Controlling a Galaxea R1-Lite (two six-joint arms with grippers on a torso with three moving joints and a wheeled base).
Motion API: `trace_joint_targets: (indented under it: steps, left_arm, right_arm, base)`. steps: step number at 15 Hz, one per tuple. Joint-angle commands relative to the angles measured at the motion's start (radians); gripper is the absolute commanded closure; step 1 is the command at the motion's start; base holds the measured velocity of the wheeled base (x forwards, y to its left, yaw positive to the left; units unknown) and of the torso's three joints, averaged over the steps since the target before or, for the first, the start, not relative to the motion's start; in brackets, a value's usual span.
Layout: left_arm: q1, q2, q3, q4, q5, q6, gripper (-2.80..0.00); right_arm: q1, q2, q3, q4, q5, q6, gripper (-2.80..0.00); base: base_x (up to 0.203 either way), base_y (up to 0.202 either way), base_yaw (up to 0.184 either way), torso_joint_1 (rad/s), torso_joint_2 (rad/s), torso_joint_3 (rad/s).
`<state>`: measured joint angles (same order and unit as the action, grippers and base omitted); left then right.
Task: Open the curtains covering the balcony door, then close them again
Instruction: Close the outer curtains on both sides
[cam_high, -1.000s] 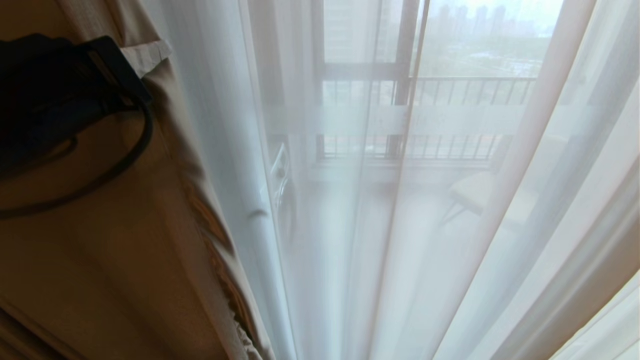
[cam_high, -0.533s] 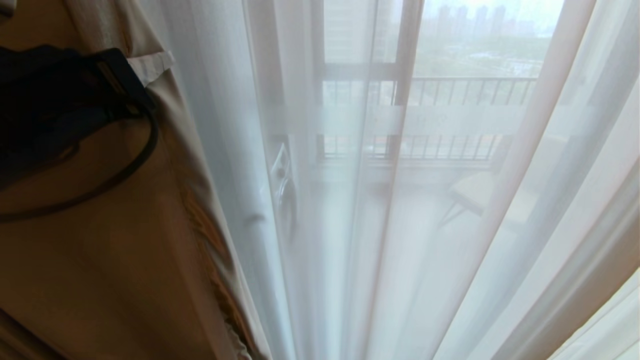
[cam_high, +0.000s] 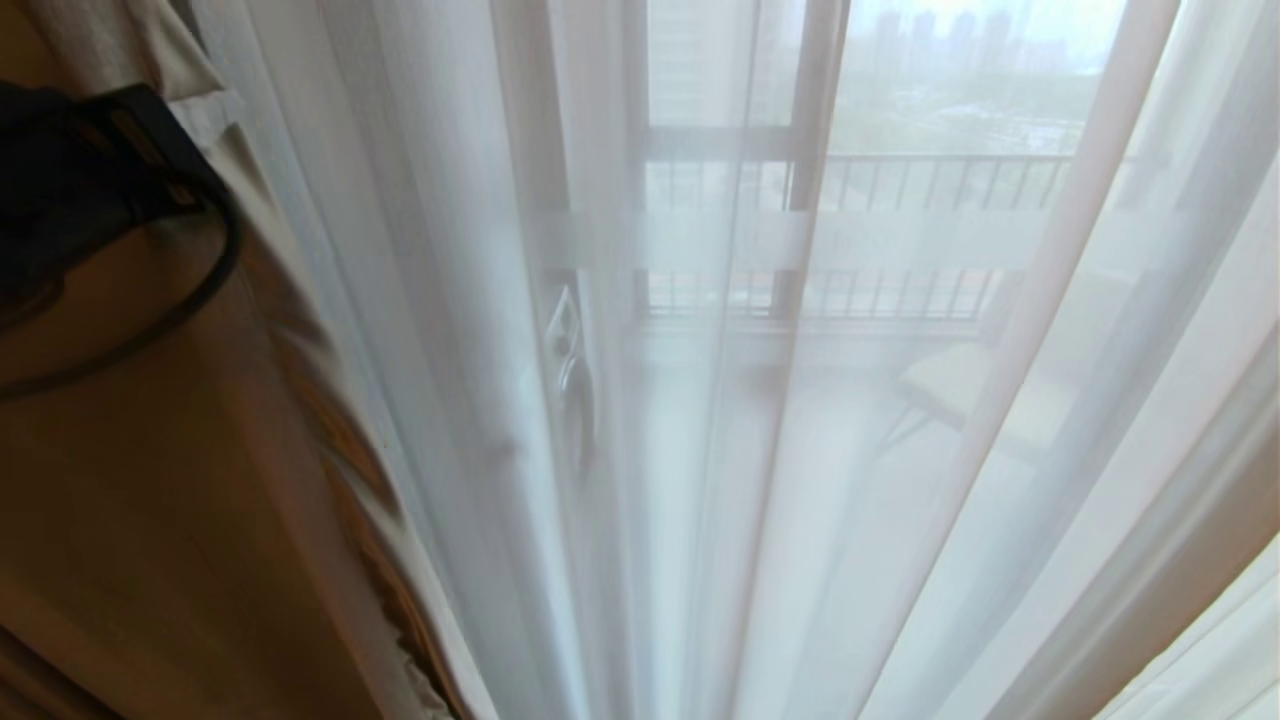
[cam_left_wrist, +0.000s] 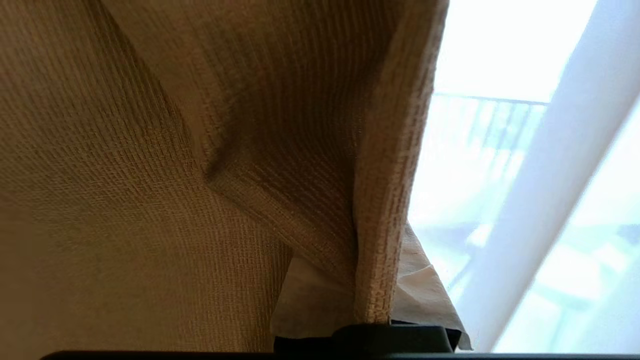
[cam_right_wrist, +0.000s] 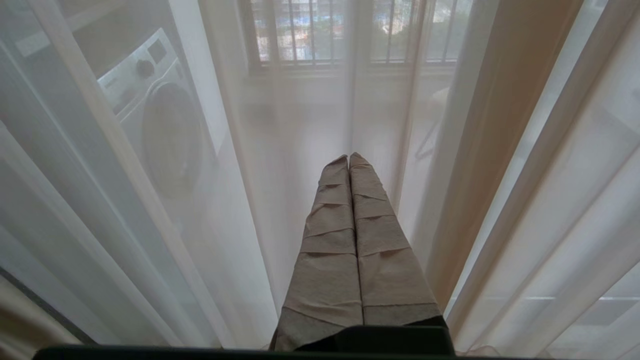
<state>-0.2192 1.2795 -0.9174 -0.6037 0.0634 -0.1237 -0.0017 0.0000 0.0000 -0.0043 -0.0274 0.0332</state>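
Here the left end effector (cam_left_wrist: 367, 327) is pinched on the beige drape's (cam_high: 150, 520) hem at far left to drag it aside, while sheers (cam_high: 900, 450) veil the balcony door (cam_high: 640, 250); the right end effector (cam_right_wrist: 349, 160) hangs pressed together, empty.

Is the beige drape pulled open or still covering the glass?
Partly open: the beige drape is bunched at the left, leaving only the white sheers over the balcony door.
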Motion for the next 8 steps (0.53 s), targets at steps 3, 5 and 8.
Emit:
trace_joint_targets:
  steps: [3, 5, 8]
  left_arm:
    - [0.135, -0.006, -0.007, -0.005, -0.008, -0.001, 0.0]
    - [0.173, -0.005, -0.01, -0.007, -0.01, 0.0, 0.0]
    - [0.187, -0.005, -0.011, -0.007, -0.01, -0.001, 0.0]
  right_arm:
    - [0.0, 0.0, 0.0, 0.0, 0.0, 0.001, 0.0]
    - [0.0, 0.0, 0.0, 0.0, 0.0, 0.001, 0.0]
    - [0.0, 0.0, 0.0, 0.0, 0.0, 0.001, 0.0]
  base:
    - [0.0, 0.0, 0.0, 0.0, 0.0, 0.0]
    - [0.0, 0.0, 0.0, 0.0, 0.0, 0.0]
    - [0.0, 0.0, 0.0, 0.0, 0.0, 0.0]
